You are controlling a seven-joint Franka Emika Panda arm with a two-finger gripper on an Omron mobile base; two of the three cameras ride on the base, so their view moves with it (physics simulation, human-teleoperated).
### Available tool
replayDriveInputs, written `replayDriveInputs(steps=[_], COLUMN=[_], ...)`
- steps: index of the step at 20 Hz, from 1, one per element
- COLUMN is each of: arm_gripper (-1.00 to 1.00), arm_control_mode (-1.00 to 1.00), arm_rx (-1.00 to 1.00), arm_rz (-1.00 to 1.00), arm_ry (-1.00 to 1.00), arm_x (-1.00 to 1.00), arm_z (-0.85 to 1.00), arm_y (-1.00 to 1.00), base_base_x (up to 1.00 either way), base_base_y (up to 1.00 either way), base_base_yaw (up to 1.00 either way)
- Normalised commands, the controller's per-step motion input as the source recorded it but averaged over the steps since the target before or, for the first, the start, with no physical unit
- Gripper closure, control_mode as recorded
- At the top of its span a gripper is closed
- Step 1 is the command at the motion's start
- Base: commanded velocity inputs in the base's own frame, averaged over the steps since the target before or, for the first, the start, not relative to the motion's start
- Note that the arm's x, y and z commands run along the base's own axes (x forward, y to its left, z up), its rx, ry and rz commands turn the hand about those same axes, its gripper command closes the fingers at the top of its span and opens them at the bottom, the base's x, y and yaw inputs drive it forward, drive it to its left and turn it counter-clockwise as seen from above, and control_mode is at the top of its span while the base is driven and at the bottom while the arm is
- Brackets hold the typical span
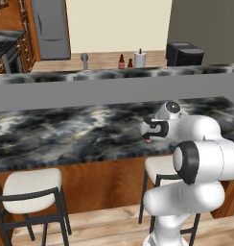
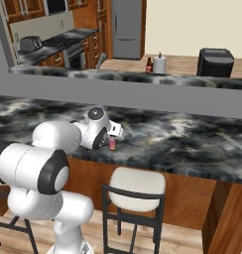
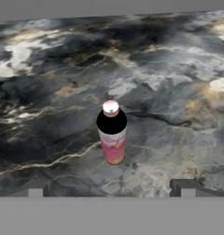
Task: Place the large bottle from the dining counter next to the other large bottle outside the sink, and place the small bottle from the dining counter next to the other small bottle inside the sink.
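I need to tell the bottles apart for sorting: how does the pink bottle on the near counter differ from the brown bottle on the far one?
The small bottle is short and pink; the other large bottle is tall, dark brown, narrow-necked. The small one stands on the dining counter by the open gripper; the large one stands near the paper towel roll. Both stand upright.

Small bottle (image 2: 112, 144) upright on dining counter (image 2: 182, 139), beside gripper (image 2: 114, 132).
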Motion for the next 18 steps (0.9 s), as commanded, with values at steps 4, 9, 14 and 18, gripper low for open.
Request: replayDriveInputs(steps=[4,9,14,18], arm_gripper=[-1.0,-1.0,-1.0,-1.0], arm_control_mode=[-1.0,-1.0,-1.0,-1.0], arm_rx=[0.0,0.0,0.0,0.0], arm_rz=[0.0,0.0,0.0,0.0], arm_ry=[0.0,0.0,0.0,0.0], arm_x=[0.07,0.02,0.16,0.21], arm_z=[0.0,-0.03,-0.1,-0.19], arm_y=[0.0,0.0,0.0,0.0], base_base_x=[0.0,0.0,0.0,0.0], base_base_y=[0.0,0.0,0.0,0.0], base_base_yaw=[0.0,0.0,0.0,0.0])
